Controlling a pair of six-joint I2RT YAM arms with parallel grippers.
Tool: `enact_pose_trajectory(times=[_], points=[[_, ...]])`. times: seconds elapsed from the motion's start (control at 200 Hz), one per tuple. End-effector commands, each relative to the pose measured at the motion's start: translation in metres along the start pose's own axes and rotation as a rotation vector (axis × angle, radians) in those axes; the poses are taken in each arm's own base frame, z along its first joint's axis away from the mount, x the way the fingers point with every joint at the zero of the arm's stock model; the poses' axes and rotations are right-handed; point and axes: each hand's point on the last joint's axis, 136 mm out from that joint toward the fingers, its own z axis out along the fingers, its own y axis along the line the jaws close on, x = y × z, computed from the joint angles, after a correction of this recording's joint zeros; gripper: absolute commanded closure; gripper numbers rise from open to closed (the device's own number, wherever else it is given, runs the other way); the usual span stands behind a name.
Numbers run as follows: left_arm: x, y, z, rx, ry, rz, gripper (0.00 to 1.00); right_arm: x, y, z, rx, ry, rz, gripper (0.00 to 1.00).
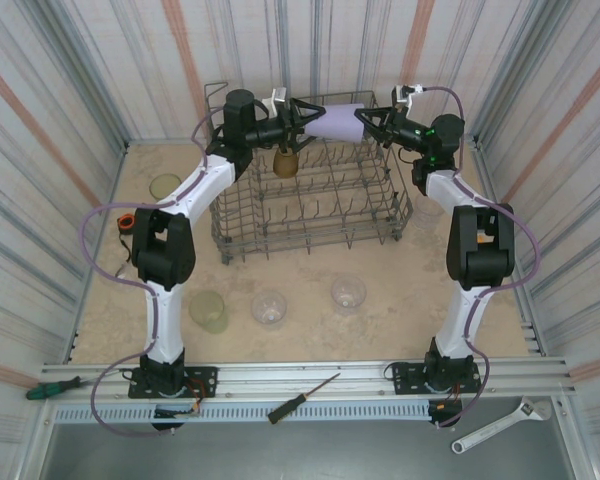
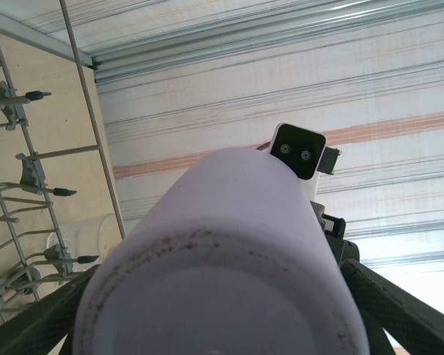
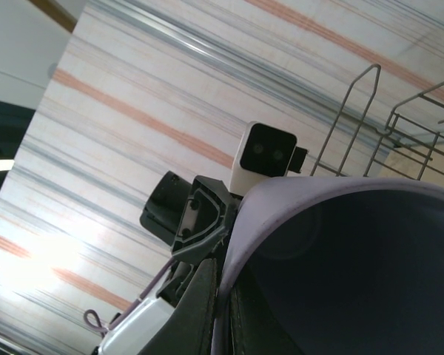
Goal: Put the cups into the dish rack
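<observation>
Handing-over step, cup held in mid-air between both arms: lilac cup (image 1: 332, 122) lies on its side above the far edge of the dish rack (image 1: 310, 238), not yet loaded. Right gripper (image 1: 363, 120): closed, pinching the cup's rim wall at the mouth end, as the right wrist view shows. Left gripper (image 1: 308, 122): jaws spread wide to either side of the cup's base, one finger (image 2: 29, 325) close against it; whether they press on it cannot be told. Stage, as judged: transfer between the arms, most likely right to left. Next move calls for one firm hold before the other lets go, then turning the cup mouth-down and lowering it onto free tines. Already in rack: one amber cup (image 1: 286, 163), far-left rows. Left to load, on the table: yellow-green cup (image 1: 208, 311), three clear cups (image 1: 269, 307) (image 1: 348, 293), pale green cup (image 1: 165, 185). Pose: both arms reach far forward, forearms angled inward, wrists level and facing each other over the rack's far side.
</observation>
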Motion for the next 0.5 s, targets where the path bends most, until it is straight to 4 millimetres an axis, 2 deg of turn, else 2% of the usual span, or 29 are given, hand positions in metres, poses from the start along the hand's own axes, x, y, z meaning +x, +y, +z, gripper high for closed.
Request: enact_pose_trajectory(times=[0.0, 0.175, 0.451, 0.496], points=[[0.005, -0.028, -0.006, 0.054, 0.012, 0.044, 0.17, -0.001, 0.014, 0.006, -0.038, 0.015, -0.044, 1.0], [0.003, -0.028, -0.004, 0.071, 0.014, 0.033, 0.2, 0.001, 0.007, 0.007, -0.032, 0.011, -0.031, 1.0], [0.005, -0.027, -0.003, 0.081, 0.026, 0.041, 0.45, 0.0, 0.0, 0.008, -0.027, 0.005, -0.015, 1.0], [0.006, -0.026, -0.003, 0.081, 0.029, 0.044, 0.48, -0.001, 0.001, 0.008, -0.029, 0.0, -0.012, 0.97]])
